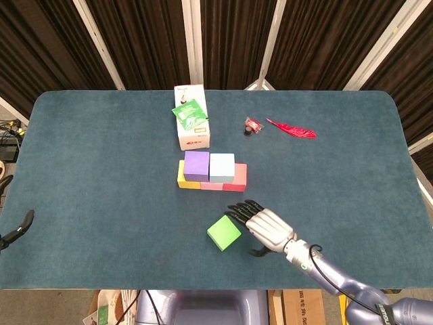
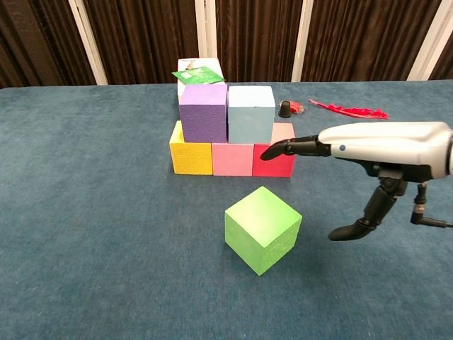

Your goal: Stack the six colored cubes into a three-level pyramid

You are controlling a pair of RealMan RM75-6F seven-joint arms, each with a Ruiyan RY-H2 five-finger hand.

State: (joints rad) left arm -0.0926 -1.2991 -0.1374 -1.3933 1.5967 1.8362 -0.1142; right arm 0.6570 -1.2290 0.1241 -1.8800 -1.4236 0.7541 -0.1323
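Right robot hand (image 2: pixel 382 152) open and empty, fingers stretched forward, thumb hanging below, hovering just right of the green cube (image 2: pixel 262 229) and not touching it. Left robot hand (image 1: pixel 15 230) barely showing at the counter's left edge, only dark fingertips; cannot tell whether open or closed.

Green cube loose on the blue counter (image 1: pixel 101 169), turned corner-on to the robot, near the front and a little apart from the stack. Behind it, three cubes in a touching row: yellow cube (image 2: pixel 191 156), pink cube (image 2: pixel 232 159), red cube (image 2: pixel 274 159). On top, purple cube (image 2: pixel 203 112) and pale blue cube (image 2: pixel 250 113), side by side. Third level not yet placed; green likely the cap.

Probably light foam, judging by the matte, finely textured faces: stiff enough to pinch, not fragile, hardly slippery. Best taken on two opposite flat side faces, thumb against fingers, high enough to leave the bottom free for setting down. Rotated pose calls for wrist alignment first. Light stack likely to shift if nudged.

Further back, a white box (image 1: pixel 191 124), a red feather (image 1: pixel 292 128) and a small wrapped candy (image 1: pixel 252 126), well apart from the work.
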